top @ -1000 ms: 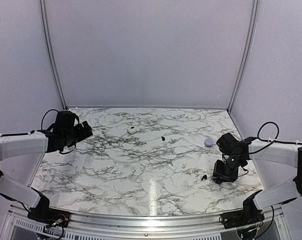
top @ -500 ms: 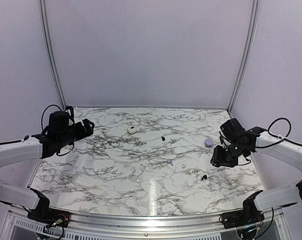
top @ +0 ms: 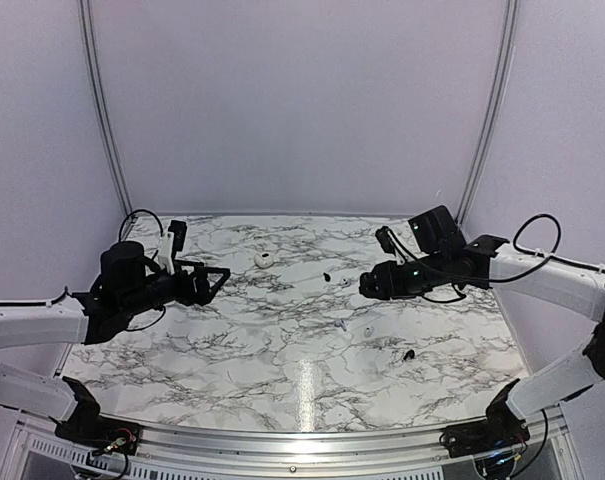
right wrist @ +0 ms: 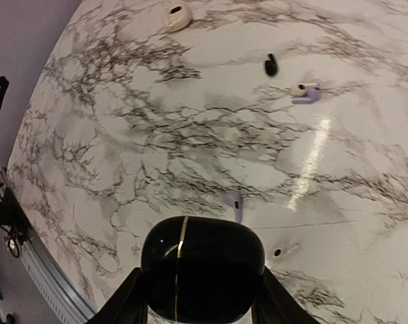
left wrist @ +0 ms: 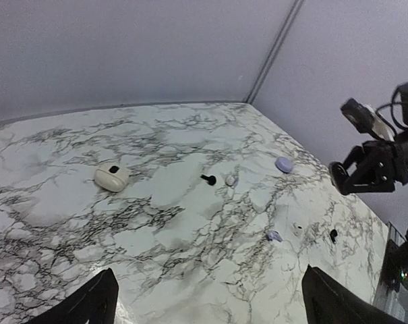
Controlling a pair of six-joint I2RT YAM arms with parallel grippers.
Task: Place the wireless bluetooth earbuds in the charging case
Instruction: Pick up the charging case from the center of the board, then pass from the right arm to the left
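Observation:
My right gripper [top: 370,284] is shut on a glossy black charging case [right wrist: 202,263], closed, with a gold seam, held above the table's middle. Below it lie a lilac earbud [right wrist: 235,202] and a white earbud [right wrist: 282,251]. Farther off are a black earbud [right wrist: 270,65] and a white and lilac pair [right wrist: 305,93]. Another black earbud [top: 408,354] lies near the front right. My left gripper [top: 210,282] is open and empty, held over the left of the table; its fingertips [left wrist: 89,304] frame the left wrist view.
A white case [top: 264,259] with a dark spot on top sits at the back left of centre [left wrist: 111,177]. A lilac case [left wrist: 283,164] lies at the right, hidden behind the right arm in the top view. Grey walls close the table.
Both arms have swung in toward the middle of the table. The right gripper moved from the front right, left and away, above the earbuds. The left gripper moved right and forward.

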